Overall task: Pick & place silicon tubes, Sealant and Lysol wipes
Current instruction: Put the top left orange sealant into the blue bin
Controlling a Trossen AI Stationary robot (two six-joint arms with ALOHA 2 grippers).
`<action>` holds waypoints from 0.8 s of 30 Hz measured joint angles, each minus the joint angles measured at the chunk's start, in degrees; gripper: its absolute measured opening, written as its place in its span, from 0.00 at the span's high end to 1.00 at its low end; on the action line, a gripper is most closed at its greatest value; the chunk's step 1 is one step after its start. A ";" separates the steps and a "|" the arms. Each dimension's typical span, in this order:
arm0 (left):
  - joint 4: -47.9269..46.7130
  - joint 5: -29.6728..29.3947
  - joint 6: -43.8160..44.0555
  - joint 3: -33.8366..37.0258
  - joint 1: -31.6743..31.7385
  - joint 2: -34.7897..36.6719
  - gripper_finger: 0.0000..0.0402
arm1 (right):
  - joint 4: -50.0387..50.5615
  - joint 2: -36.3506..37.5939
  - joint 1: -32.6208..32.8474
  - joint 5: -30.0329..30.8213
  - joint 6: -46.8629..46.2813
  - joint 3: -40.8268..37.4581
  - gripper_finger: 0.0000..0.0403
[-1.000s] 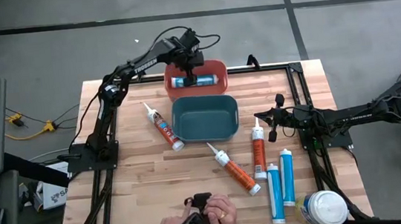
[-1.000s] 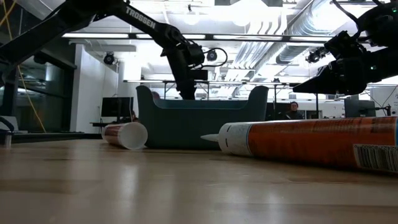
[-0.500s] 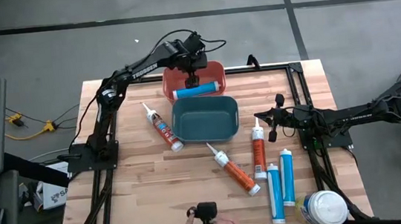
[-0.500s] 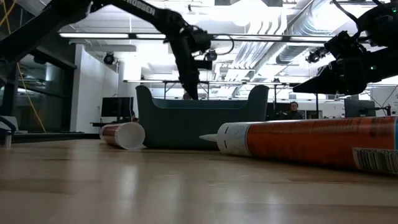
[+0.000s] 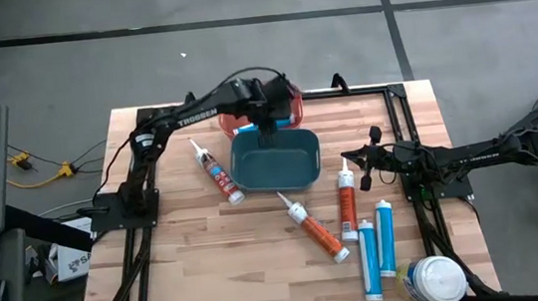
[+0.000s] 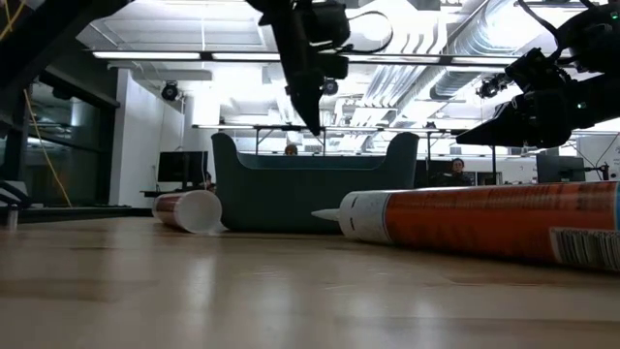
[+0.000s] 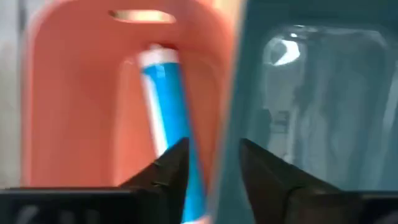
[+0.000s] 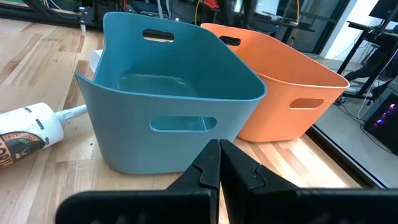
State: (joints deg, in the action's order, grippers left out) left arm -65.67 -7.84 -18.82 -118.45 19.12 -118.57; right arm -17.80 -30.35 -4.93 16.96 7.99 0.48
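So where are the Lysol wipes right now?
In the high view, the Lysol wipes stand at the table's near right corner, beside the two blue tubes.

White "TROSSEN" lettering is showing along the left arm (image 5: 189,120) in the high view. A barcode label is showing on the orange tube (image 6: 504,225) in the low view, digits too small to read. Tube labels elsewhere aren't reading clearly.

Lysol wipes (image 5: 435,280): fat canister, white lid, upright, lower right. Two blue tubes (image 5: 377,244) lie beside it. Three orange tubes (image 5: 314,228) lie mid-frame. One blue tube (image 7: 163,112) in orange bin.
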 joint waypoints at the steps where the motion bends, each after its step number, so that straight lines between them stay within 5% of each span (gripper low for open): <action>1: -0.50 0.02 1.39 0.02 -0.82 -0.08 0.76 | 0.00 0.00 0.00 0.01 -0.01 0.00 1.00; 6: -1.33 0.20 9.68 0.03 -5.01 -0.56 0.98 | 0.00 0.00 0.00 -0.01 0.00 0.01 1.00; 12: 0.74 -0.38 15.22 3.64 -11.26 -0.48 0.99 | 0.01 0.00 0.00 0.00 -0.01 0.01 1.00; 20: 13.82 -0.82 27.13 21.01 -19.00 5.23 1.00 | 0.02 0.00 0.00 0.01 -0.02 -0.01 1.00; 24: 16.41 -6.20 38.72 28.60 -21.85 9.52 1.00 | 0.04 0.00 0.00 -0.01 -0.02 0.01 1.00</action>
State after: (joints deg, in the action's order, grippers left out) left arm -49.26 -14.04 19.90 -89.85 -2.73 -109.05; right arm -17.77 -30.35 -4.93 16.95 7.97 0.49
